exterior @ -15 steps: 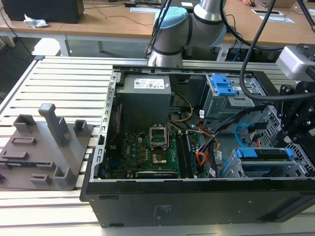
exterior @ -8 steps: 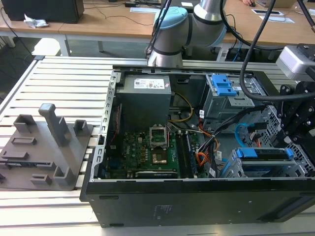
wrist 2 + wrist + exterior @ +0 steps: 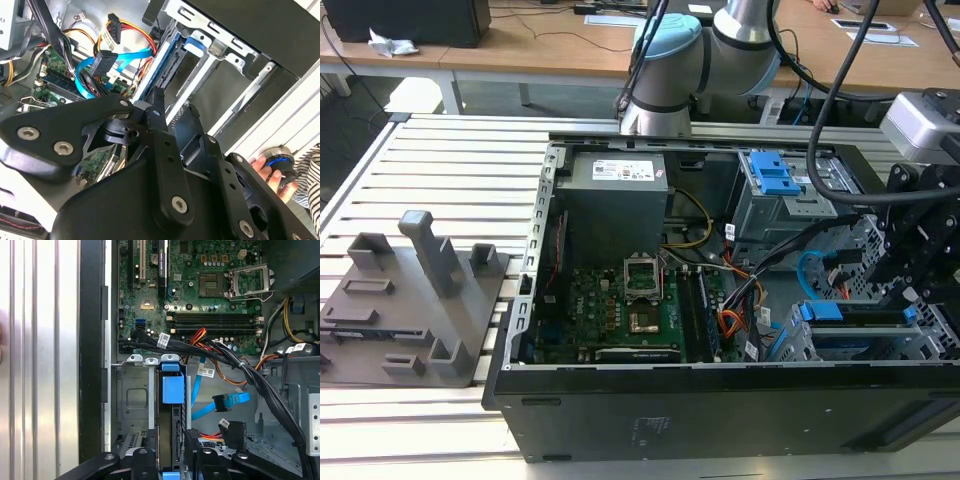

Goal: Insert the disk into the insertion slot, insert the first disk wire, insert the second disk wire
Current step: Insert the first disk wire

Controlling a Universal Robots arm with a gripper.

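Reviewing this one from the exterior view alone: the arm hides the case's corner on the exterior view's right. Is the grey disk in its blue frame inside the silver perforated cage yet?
Observer: Yes. In the first wrist view the grey metal disk, clipped in its blue plastic carrier, sits inside the silver perforated drive cage.
Operator: Is any wire plugged into it?
Observer: No. The blue flat cable's black connector hangs free beside the cage, apart from the disk.
Operator: And the other wire?
Observer: In the second wrist view the black connector on red and yellow wires also hangs loose, plugged into nothing.
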